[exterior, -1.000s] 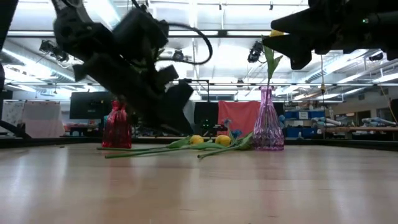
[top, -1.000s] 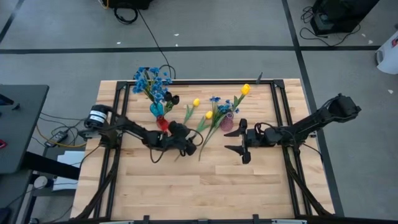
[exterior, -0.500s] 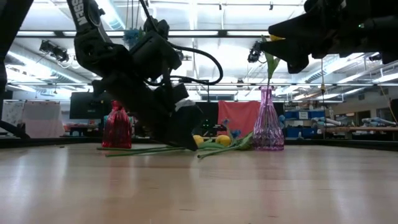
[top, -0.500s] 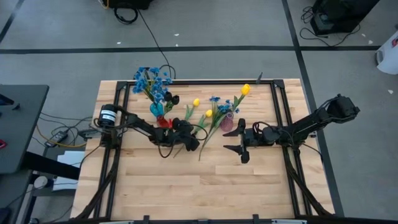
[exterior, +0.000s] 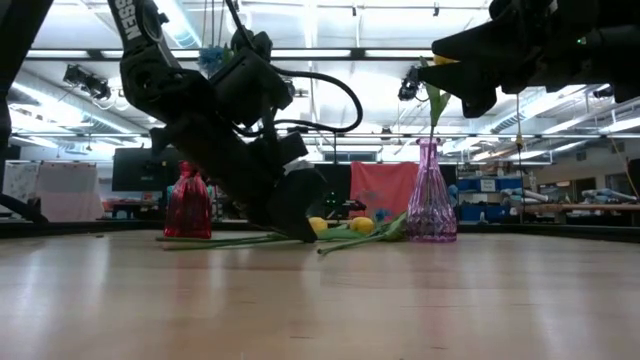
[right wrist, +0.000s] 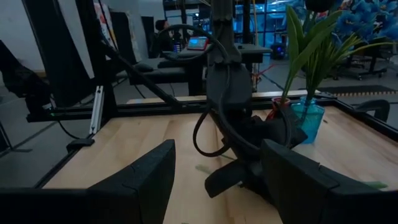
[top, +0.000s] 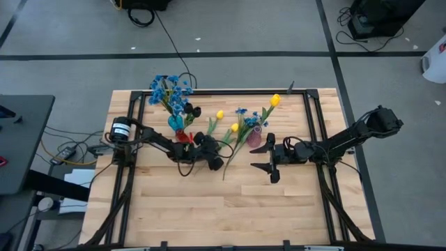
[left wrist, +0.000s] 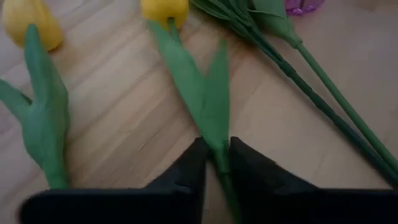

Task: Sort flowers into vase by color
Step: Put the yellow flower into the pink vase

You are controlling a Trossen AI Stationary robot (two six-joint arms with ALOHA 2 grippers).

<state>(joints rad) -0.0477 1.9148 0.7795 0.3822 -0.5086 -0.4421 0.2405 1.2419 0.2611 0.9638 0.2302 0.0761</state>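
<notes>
Our left arm has come down from a raised pose to the table point(top: 209, 209) near its middle. The left gripper point(left wrist: 215, 163) has just closed from half open, fingers point(left wrist: 189, 171) pinching the stem of a yellow tulip point(left wrist: 165, 9) lying flat there. We judge that flower secured and ready to lift toward a vase. Our right gripper point(top: 269, 158) waits open, unchanged, beside the pink vase point(top: 254, 137) toward the far edge.
</notes>
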